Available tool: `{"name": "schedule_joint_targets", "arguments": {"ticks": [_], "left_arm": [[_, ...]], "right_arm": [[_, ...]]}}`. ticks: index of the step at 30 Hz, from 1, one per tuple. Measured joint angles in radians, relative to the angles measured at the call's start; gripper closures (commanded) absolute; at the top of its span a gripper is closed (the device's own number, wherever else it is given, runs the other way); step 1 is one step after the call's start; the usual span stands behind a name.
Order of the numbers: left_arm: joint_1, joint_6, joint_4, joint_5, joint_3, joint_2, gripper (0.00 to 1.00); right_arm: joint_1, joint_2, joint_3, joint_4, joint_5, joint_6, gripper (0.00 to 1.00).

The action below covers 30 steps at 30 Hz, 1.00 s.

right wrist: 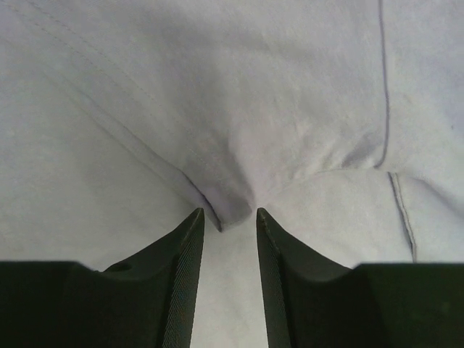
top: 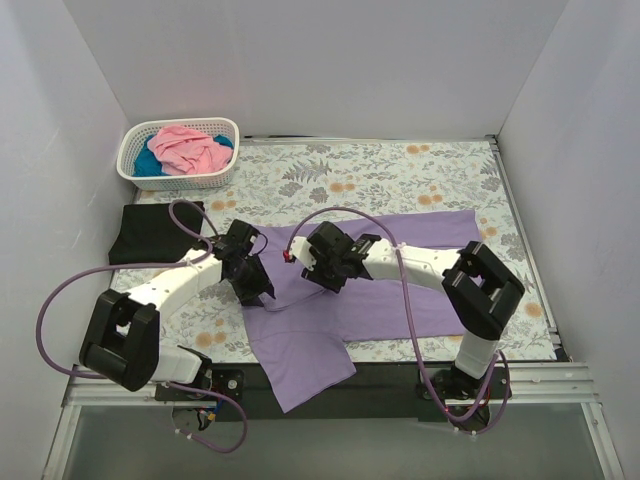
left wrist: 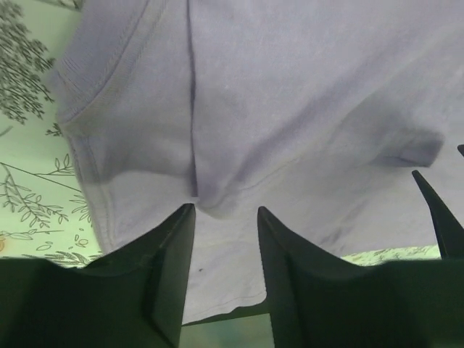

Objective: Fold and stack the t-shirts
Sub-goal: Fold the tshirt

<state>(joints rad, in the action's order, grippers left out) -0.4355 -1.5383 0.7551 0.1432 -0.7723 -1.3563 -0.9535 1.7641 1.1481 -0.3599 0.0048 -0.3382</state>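
The lavender purple t-shirt [top: 385, 310] lies spread across the middle of the table, with one end hanging over the near edge. My left gripper [top: 258, 290] sits low on its left part. In the left wrist view the jaws [left wrist: 225, 209] stand apart, with puckered lavender fabric [left wrist: 290, 94] at the tips. My right gripper [top: 305, 262] is just right of it. In the right wrist view [right wrist: 230, 212] it is open, with a small fold of the shirt [right wrist: 254, 94] at the fingertips. The black t-shirt [top: 155, 232] lies folded at the left. The pink [top: 190, 148] and teal blue [top: 150, 163] shirts lie in the basket.
The white lattice basket [top: 225, 170] stands at the back left corner. A grey-and-orange floral cloth [top: 400, 180] covers the table. White walls close in the left, back and right sides. Purple cables loop off both arms.
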Motion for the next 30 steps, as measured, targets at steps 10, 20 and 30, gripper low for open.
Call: {"name": "schedule_joint_targets", "arguments": {"ticks": [10,20,30], "left_arm": [[0.146,0.091,-0.027,-0.156,-0.222,-0.067,0.54],[0.238,0.181,-0.167,-0.256,-0.344,-0.365,0.66],[0.238,0.199,-0.249,-0.261,-0.418,-0.447,0.75]], "right_arm": [[0.42,-0.142,0.0,0.006,0.011,0.144,0.59],[0.858,-0.164,-0.093,0.096,-0.01,0.399,0.6],[0.985,-0.146,-0.149,0.178,-0.066,0.498,0.63]]}}
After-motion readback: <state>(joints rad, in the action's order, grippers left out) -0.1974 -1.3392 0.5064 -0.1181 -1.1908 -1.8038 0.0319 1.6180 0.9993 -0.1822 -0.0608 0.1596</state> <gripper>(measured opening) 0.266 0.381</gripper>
